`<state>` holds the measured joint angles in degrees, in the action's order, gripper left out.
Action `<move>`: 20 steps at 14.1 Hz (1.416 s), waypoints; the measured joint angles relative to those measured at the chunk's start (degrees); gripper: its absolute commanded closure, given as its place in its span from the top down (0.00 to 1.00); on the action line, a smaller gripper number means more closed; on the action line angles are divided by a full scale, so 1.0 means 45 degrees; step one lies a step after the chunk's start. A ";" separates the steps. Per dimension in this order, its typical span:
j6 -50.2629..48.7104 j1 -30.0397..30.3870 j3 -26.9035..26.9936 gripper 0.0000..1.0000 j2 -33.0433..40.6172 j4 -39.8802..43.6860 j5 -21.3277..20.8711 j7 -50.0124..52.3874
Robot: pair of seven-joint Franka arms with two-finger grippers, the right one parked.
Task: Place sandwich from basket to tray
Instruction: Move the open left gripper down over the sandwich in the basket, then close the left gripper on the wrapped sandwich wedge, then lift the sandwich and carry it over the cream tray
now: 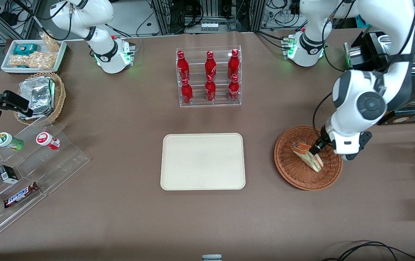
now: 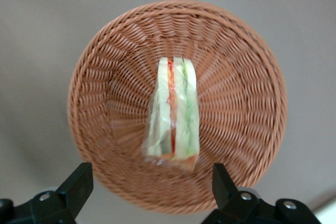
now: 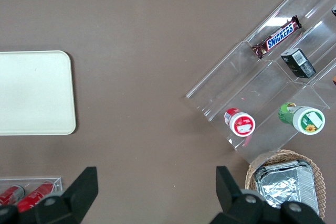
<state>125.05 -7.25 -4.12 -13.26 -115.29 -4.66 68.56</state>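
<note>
Your gripper (image 2: 148, 190) hangs directly above the basket (image 1: 294, 177), its two dark fingers (image 2: 77, 183) spread wide and holding nothing. In the wrist view, one finger stands to each side of the sandwich (image 2: 174, 113), and neither touches the wrap. In the front view, the gripper (image 1: 318, 146) sits over the part of the basket (image 2: 239, 72) nearest the working arm's end of the table, with the sandwich (image 1: 306, 155) just beside and below its fingertips.

The sandwich lies inside the basket, near its middle, with white bread outside and red-orange and green filling lines facing up toward the gripper; clear wrap covers it.

From the gripper, the tray (image 1: 203, 161) lies well apart toward the parked arm's end of the table, flat on the brown table (image 1: 120, 217); it also shows in the right wrist view (image 3: 34, 93). An acrylic rack of red bottles (image 1: 209, 77) stands farther from the front camera than the tray. Farther still toward the parked arm's end stand a stepped clear display (image 1: 26, 177) with a chocolate bar (image 1: 21, 194) and a tan basket of foil packs (image 1: 40, 97).
</note>
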 measured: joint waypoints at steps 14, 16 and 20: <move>-0.0037 -0.0012 0.0036 0.07 -0.1799 0.0679 -0.0084 0.1584; -0.2029 -0.0014 -0.0075 0.07 -0.1767 0.1826 -0.0020 0.0413; -0.3805 -0.0033 -0.1098 0.07 -0.1758 0.3534 0.0321 -0.1218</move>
<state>107.92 -7.40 -9.06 -21.17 -99.39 -3.21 63.08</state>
